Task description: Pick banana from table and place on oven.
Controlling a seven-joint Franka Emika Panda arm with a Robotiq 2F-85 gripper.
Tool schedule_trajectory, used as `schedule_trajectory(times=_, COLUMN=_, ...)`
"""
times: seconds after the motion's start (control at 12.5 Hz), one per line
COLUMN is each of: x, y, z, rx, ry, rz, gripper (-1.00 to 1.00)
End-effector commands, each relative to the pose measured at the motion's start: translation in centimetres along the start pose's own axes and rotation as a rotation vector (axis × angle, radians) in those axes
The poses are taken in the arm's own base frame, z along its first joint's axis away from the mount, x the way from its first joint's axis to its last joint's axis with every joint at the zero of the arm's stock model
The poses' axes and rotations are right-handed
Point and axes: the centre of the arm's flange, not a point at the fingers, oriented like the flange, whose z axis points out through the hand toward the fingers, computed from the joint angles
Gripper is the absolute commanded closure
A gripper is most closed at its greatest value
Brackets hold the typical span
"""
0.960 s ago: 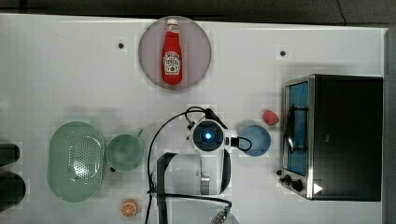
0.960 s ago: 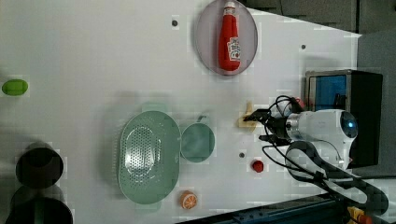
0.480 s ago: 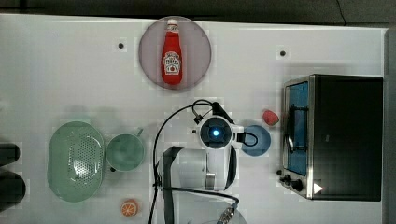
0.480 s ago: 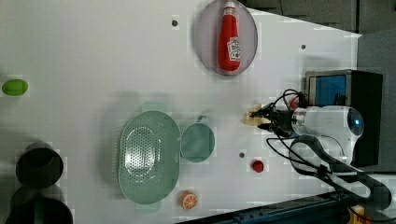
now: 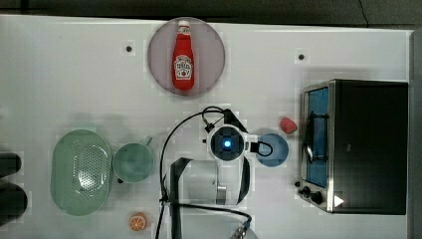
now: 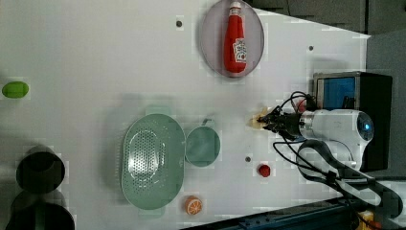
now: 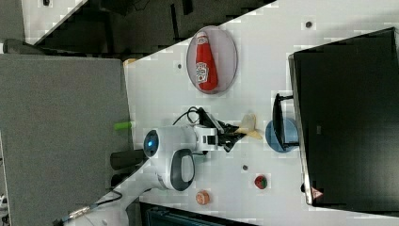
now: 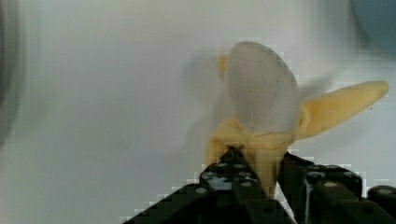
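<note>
We see bright, even light on the white worktop (image 5: 64, 74), with soft, faint shadows. Our wrist view is blurry around the banana (image 8: 266, 121); other views look blocky.

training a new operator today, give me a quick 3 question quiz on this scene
1. True or false: the claw is shut on the banana.
2. What lies on the round plate in the top view? A) an orange slice B) a ketchup bottle C) a strawberry
3. In the top view, which thing lies between the arm and the oven?

Key:
1. True; the wrist view shows the banana gripped at its base.
2. B
3. The blue bowl.
</note>
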Motion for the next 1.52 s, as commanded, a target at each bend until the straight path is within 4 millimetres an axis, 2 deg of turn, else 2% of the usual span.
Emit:
schedule_trajectory(times=0.08, x=2.1, y=-2.8, z=-10.2, rx=0.119, ry=0.099, rz=0.026, gripper=0.58)
schedule_trajectory(times=0.32, x=2.1, y=-2.8, z=-20.6, rx=0.087, ry=0.076, rz=0.025, gripper=0.58)
schedule_trajectory(times=0.56, x=1.5, y=-1.9, z=-30.9, rx=0.030, ry=0.030, rz=0.029, gripper=0.58)
schedule_trajectory(times=0.8, x=1.5, y=-0.8, z=-39.4, rx=-0.005, ry=0.000, rz=0.043, gripper=0.58)
schedule_trajectory(times=0.88, x=2.2, y=-0.5, z=-41.2, rx=0.004, ry=0.004, rz=0.056, gripper=0.58)
schedule_trajectory(times=0.96, x=3.4, y=-0.1, z=-42.1, rx=0.013, ry=0.009, rz=0.074, gripper=0.58)
schedule_trajectory(times=1.04, x=4.9, y=0.6, z=-42.1, rx=0.017, ry=0.008, rz=0.079, gripper=0.58)
schedule_trajectory(times=1.2, x=9.0, y=2.6, z=-41.1, rx=0.012, ry=0.005, rz=0.064, gripper=0.58)
schedule_trajectory(times=1.36, x=13.6, y=6.0, z=-39.4, rx=0.000, ry=-0.006, rz=0.046, gripper=0.58)
schedule_trajectory(times=1.52, x=18.5, y=10.7, z=-37.7, rx=-0.003, ry=0.005, rz=0.005, gripper=0.58)
